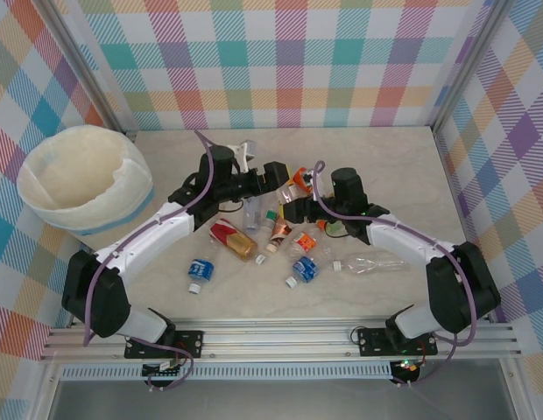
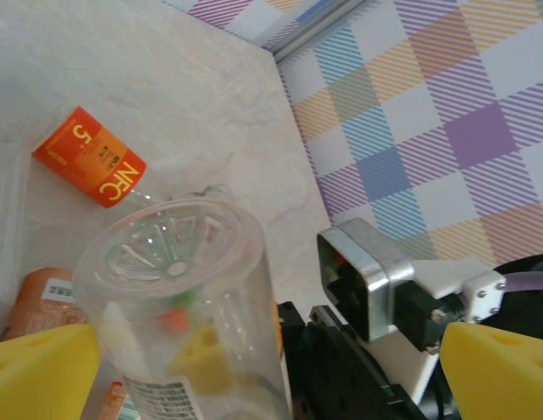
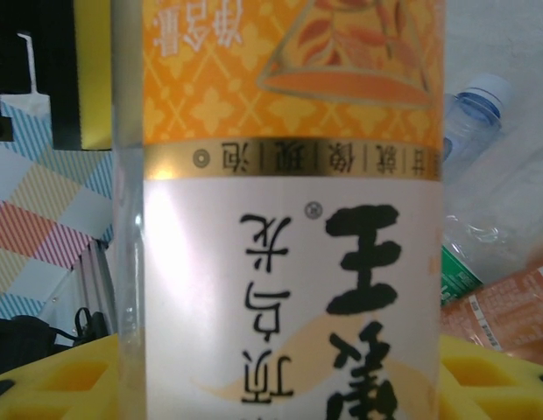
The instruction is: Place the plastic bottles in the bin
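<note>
My right gripper (image 1: pixel 298 203) (image 3: pixel 276 385) is shut on a clear bottle with an orange and white label (image 1: pixel 299 181) (image 3: pixel 289 219), its yellow fingers against both sides. In the left wrist view the bottle (image 2: pixel 175 289) shows base-on, next to the right arm's camera block (image 2: pixel 368 271). My left gripper (image 1: pixel 278 175) (image 2: pixel 271 376) is open around the bottle, one finger beside it and the other far off. Several more bottles lie in front: red-labelled (image 1: pixel 232 241), blue-labelled (image 1: pixel 200 271) and unlabelled clear (image 1: pixel 377 262). The white bin (image 1: pixel 96 219) stands far left.
An orange-labelled bottle (image 2: pixel 89 157) lies on the marble table near the checked back wall. Beside the held bottle I see a blue-capped bottle (image 3: pixel 477 105) and an orange-labelled one (image 3: pixel 499 315). A metal rail (image 1: pixel 280 337) runs along the near edge.
</note>
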